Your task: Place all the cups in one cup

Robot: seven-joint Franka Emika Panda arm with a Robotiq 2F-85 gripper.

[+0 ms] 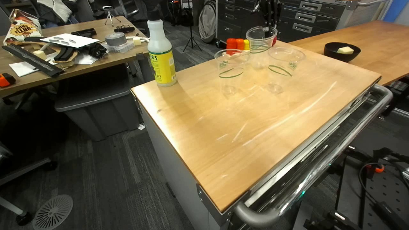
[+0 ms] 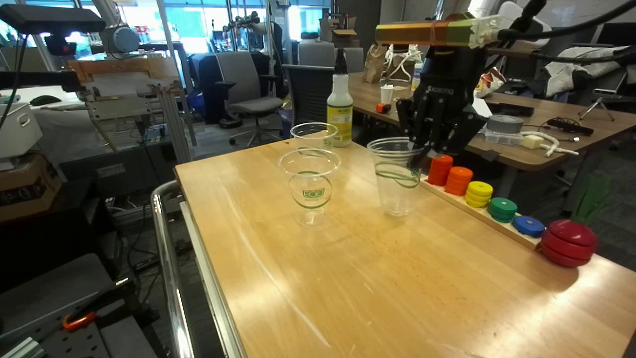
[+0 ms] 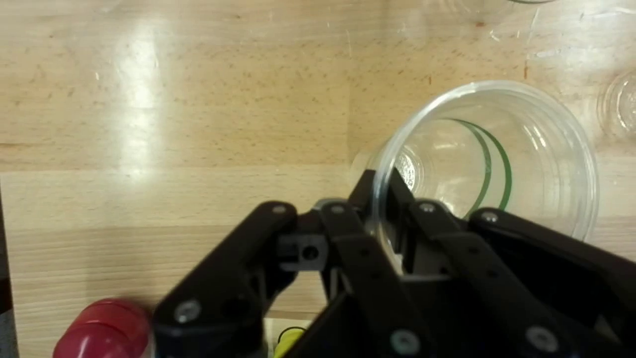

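Observation:
Three clear cups stand on the wooden cart top. My gripper [image 3: 381, 175] is shut on the rim of one cup [image 3: 534, 159], with one finger inside it and one outside. In both exterior views my gripper [image 1: 267, 31] [image 2: 416, 155] is above this cup [image 1: 256, 49] [image 2: 395, 191]. I cannot tell whether its base touches the wood. The two free cups stand upright [image 1: 231, 72] [image 1: 282, 70]. In an exterior view the nearer free cup [image 2: 312, 191] partly covers the farther one [image 2: 324, 142]. A free cup's base [image 3: 627, 102] shows at the wrist view's right edge.
A yellow-green labelled bottle [image 1: 164, 65] [image 2: 340, 117] stands near the cart's edge. A wooden strip with coloured disc stacks [image 2: 479, 195] and a red round thing [image 2: 569, 242] lies along another edge. A metal rail [image 1: 319, 169] runs beside the cart top [image 1: 223, 159].

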